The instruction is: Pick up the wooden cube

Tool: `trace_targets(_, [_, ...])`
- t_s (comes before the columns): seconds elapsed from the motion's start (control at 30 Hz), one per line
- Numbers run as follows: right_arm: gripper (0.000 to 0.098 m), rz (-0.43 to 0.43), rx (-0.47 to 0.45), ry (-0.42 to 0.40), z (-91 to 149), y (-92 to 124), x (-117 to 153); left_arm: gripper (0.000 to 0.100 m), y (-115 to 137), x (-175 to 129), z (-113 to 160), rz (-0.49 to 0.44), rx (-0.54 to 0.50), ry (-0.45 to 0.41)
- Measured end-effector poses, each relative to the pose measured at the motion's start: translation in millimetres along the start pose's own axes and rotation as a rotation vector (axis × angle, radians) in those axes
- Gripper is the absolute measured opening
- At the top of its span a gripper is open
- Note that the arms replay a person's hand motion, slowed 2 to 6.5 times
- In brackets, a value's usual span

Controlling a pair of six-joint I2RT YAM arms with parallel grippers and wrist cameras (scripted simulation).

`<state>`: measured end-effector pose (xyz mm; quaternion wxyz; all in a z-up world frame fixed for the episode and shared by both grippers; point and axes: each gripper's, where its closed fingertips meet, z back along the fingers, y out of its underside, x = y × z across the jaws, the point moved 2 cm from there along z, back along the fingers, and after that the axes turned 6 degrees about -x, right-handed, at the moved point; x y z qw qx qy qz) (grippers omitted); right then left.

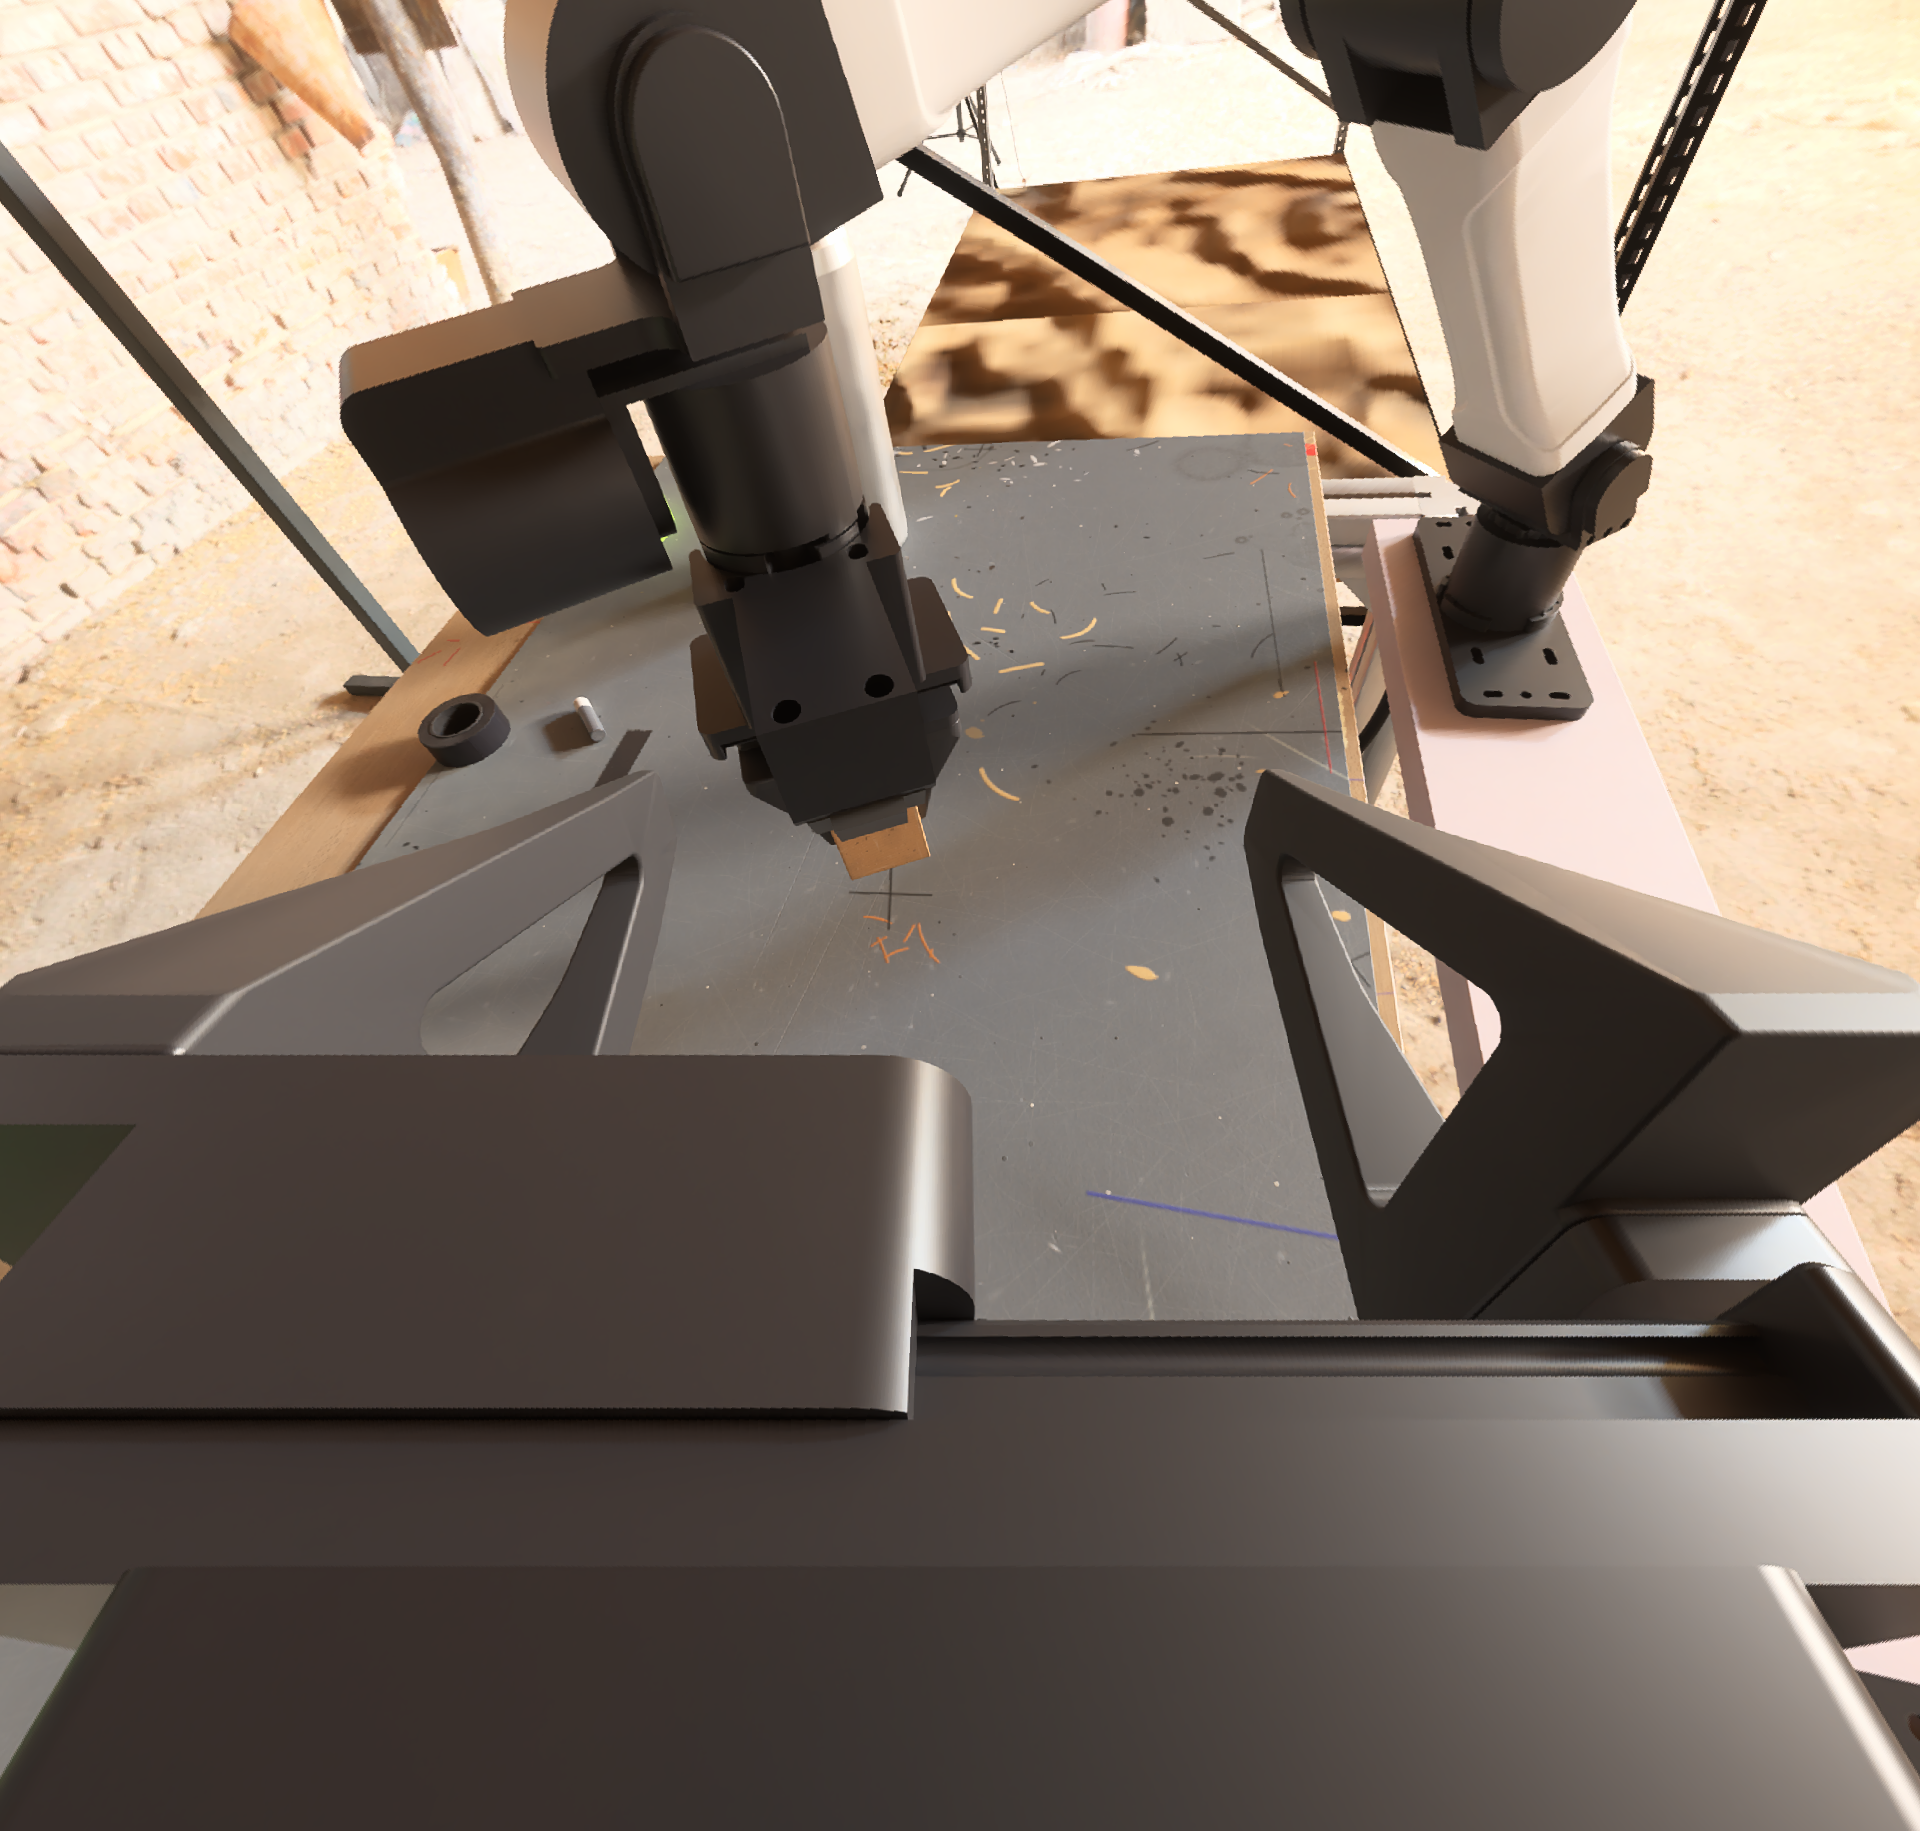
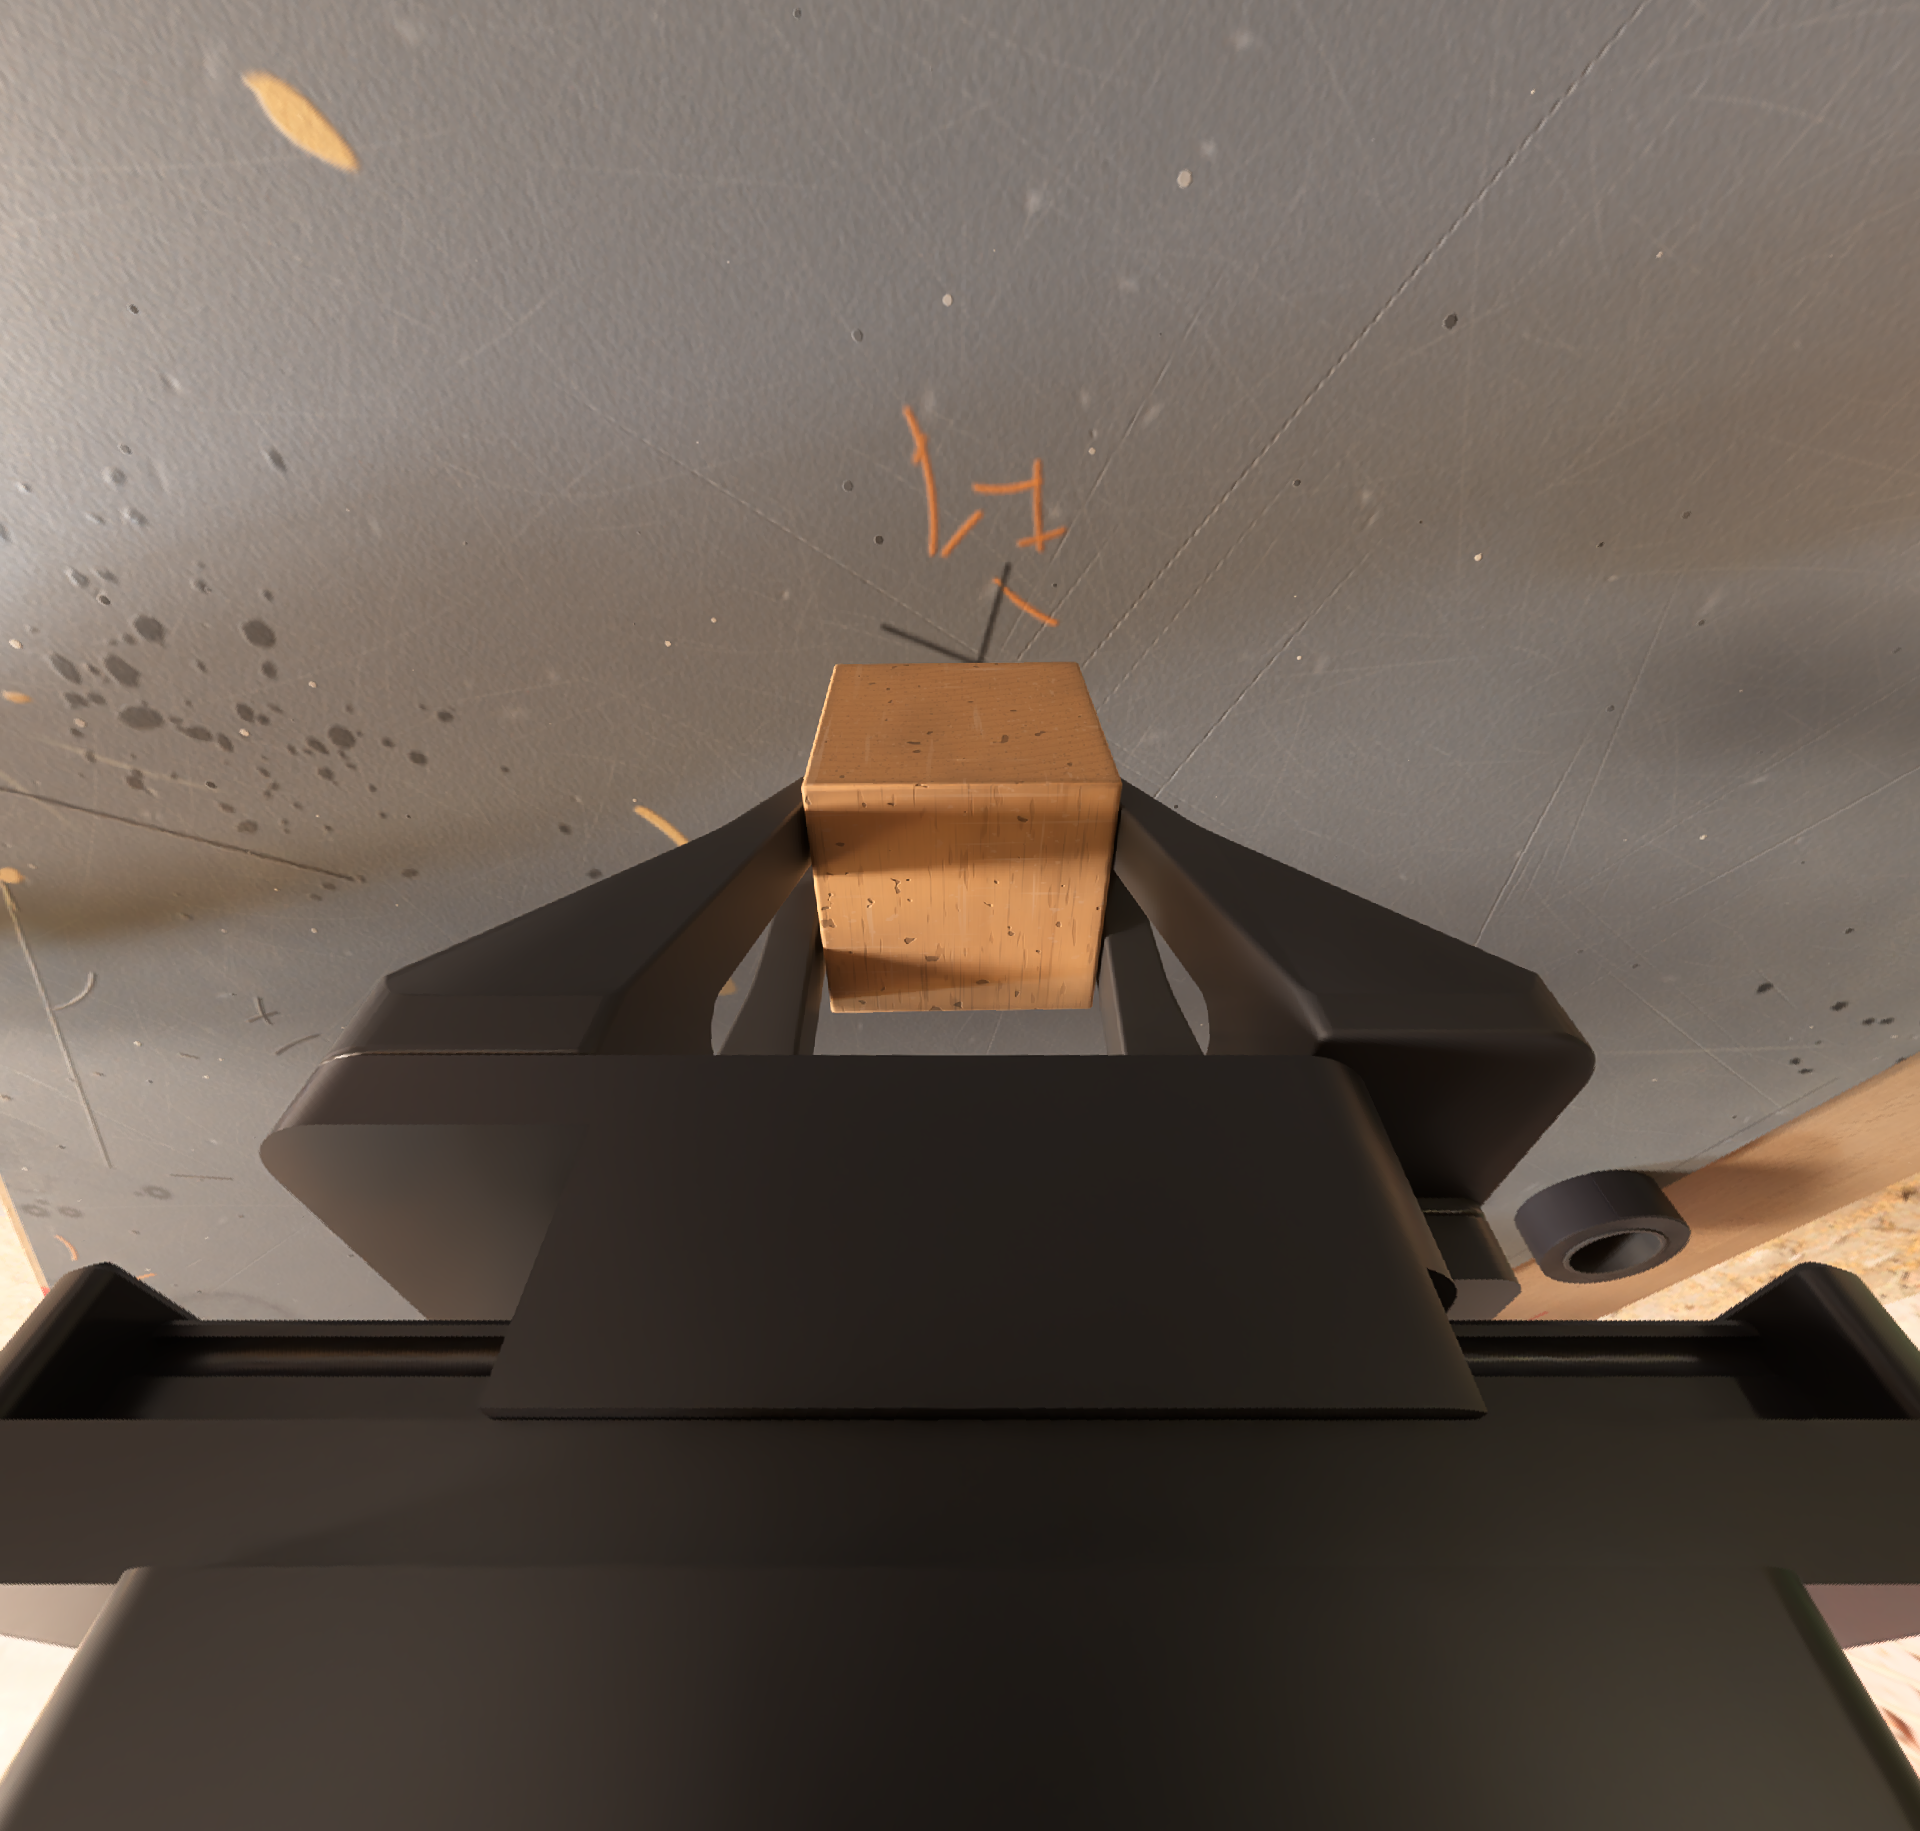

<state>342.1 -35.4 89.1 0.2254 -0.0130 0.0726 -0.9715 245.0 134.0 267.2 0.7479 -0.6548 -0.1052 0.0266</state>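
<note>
Right hand [image 2: 961, 846]: clamped on cube [image 2: 958, 851] at frame centre, above grey surface [image 2: 1351, 327]. Left hand [image 1: 945, 950]: fingers spread wide, holding nothing. Black ring [image 2: 1600, 1231]: lower right, on surface edge.

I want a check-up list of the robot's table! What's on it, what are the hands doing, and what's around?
Surface: grey mat, scratched, paint-specked, on a wooden top.
Job's things: wooden cube clamped in the right hand.
Clutter: black ring near the mat's edge; small grey peg beside it.
Hands: left hand open, holding nothing; right hand shut on the cube.
Cables: nothing seen.
Surroundings: brick wall, sandy ground.
</note>
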Motion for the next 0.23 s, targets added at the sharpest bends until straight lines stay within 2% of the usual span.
trace_targets(0.23, [0.0404, -0.002, -0.005, -0.001, 0.1, 0.2, -0.1, 0.094, 0.5, 0.0, -0.1, 0.001, 0.003, 0.003])
